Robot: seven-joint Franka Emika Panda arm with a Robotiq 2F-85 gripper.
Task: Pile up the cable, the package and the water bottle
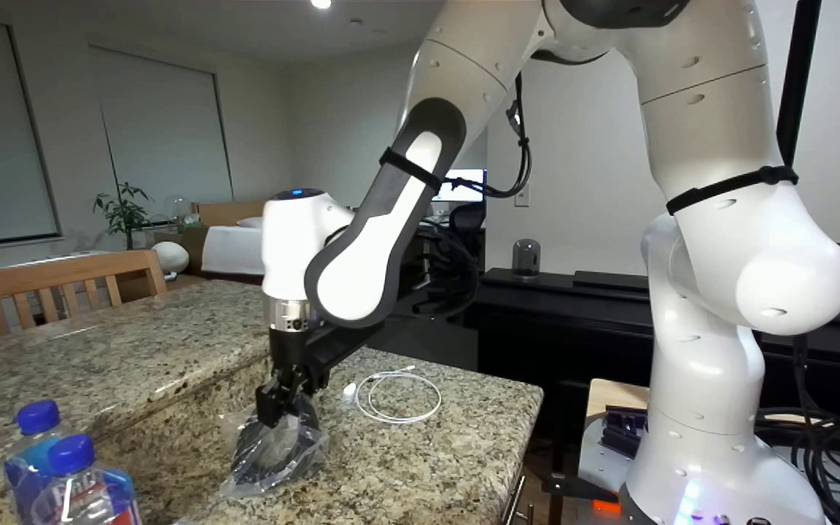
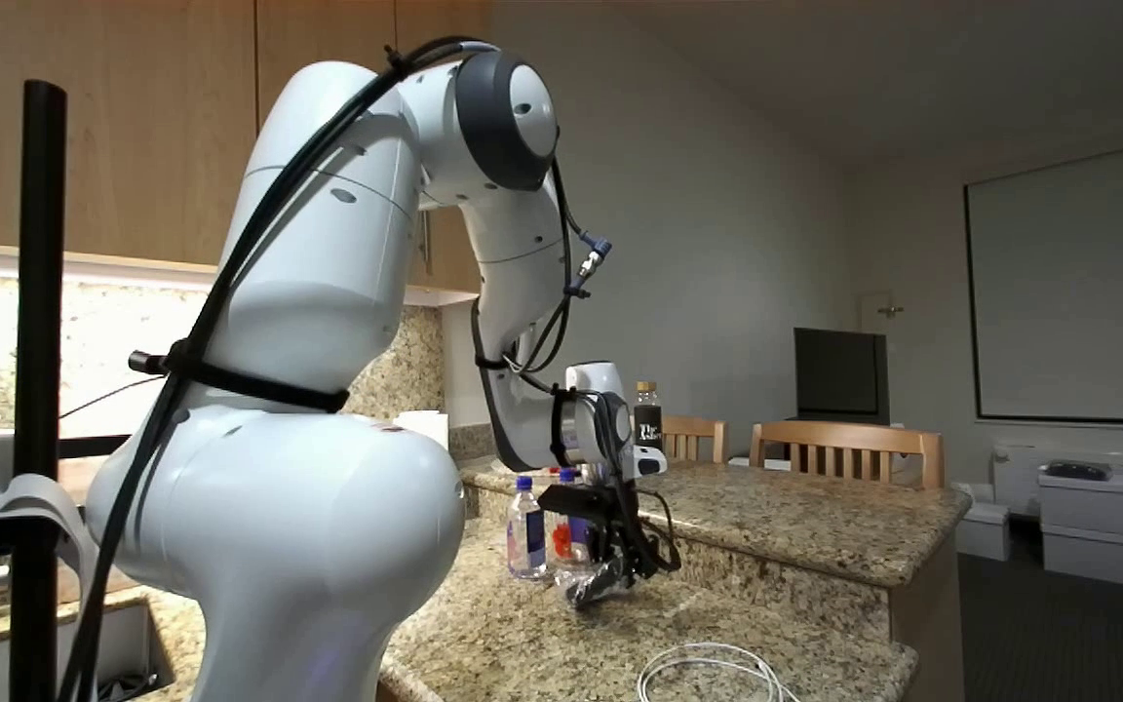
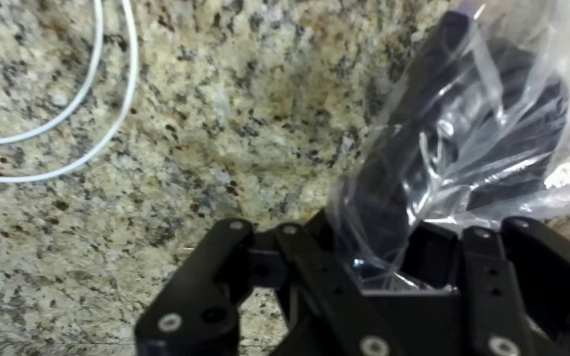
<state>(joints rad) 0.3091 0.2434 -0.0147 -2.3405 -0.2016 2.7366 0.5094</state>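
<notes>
The package is clamped in the gripper, plainest in the wrist view; whether it touches the counter, I cannot tell. Beside the package lies the cable, a full ring in an exterior view, only arcs in the wrist view. On the package's other side stand two water bottles, in both exterior views only.
</notes>
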